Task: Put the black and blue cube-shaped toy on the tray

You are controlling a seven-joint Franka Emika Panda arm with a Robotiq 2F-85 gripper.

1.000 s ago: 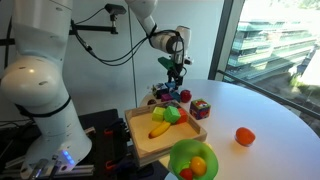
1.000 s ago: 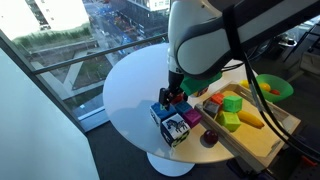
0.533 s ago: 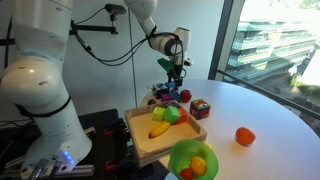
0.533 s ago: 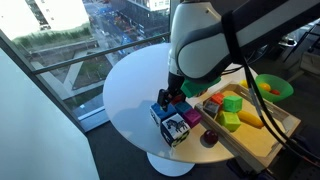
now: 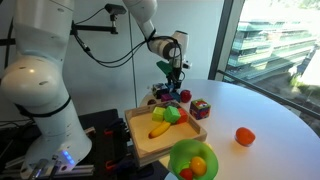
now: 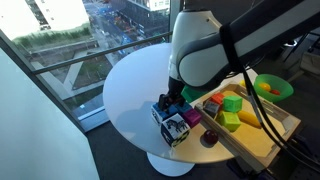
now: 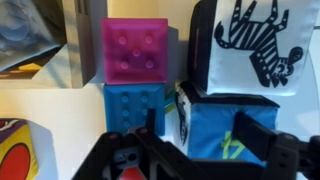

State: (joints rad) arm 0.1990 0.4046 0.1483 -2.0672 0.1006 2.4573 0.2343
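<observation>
One spread gripper [image 6: 172,101] straddles the black and blue cube [image 7: 218,132]

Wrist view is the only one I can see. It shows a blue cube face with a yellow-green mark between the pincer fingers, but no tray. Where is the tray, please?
Observer: The light wooden square tray lies close beside the group of cubes that includes the black and blue cube-shaped toy.
Operator: Is the tray free?
Observer: Not fully. A yellow banana-shaped toy and green block toys lie in it, and part of its floor is bare.
Operator: Does anything else stand near it?
Observer: Yes, a round green bowl with toy fruit stands at one corner of the tray.
</observation>
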